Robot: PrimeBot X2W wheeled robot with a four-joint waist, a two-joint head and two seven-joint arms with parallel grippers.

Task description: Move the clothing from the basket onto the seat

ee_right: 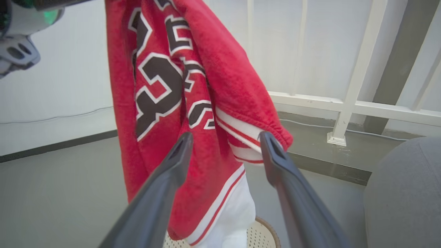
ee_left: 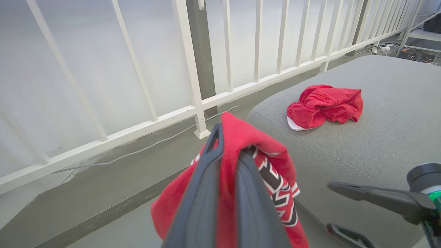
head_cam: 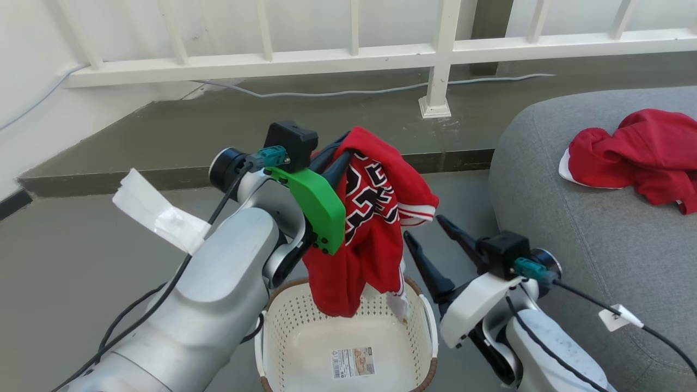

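My left gripper [head_cam: 340, 155] is shut on a red garment with dark white-edged lettering [head_cam: 375, 218], which hangs from the fingers above the cream basket [head_cam: 305, 332]; its lower end dips inside the rim. The same lettered garment [ee_left: 275, 186] drapes over my left gripper [ee_left: 229, 151] in the left wrist view. My right gripper [head_cam: 427, 228] is open to the right of the hanging cloth, fingers apart and holding nothing. The right wrist view has that gripper [ee_right: 225, 146] close in front of the lettered garment [ee_right: 165, 89]. A second red garment [head_cam: 637, 155] lies crumpled on the grey seat [head_cam: 588, 234].
A white railing [head_cam: 441, 54] with a post runs along the back on a raised step, with a grey cable [head_cam: 348, 90] lying beside it. The basket floor bears a sticker label [head_cam: 353, 362]. Grey floor [head_cam: 81, 272] spreads to the left.
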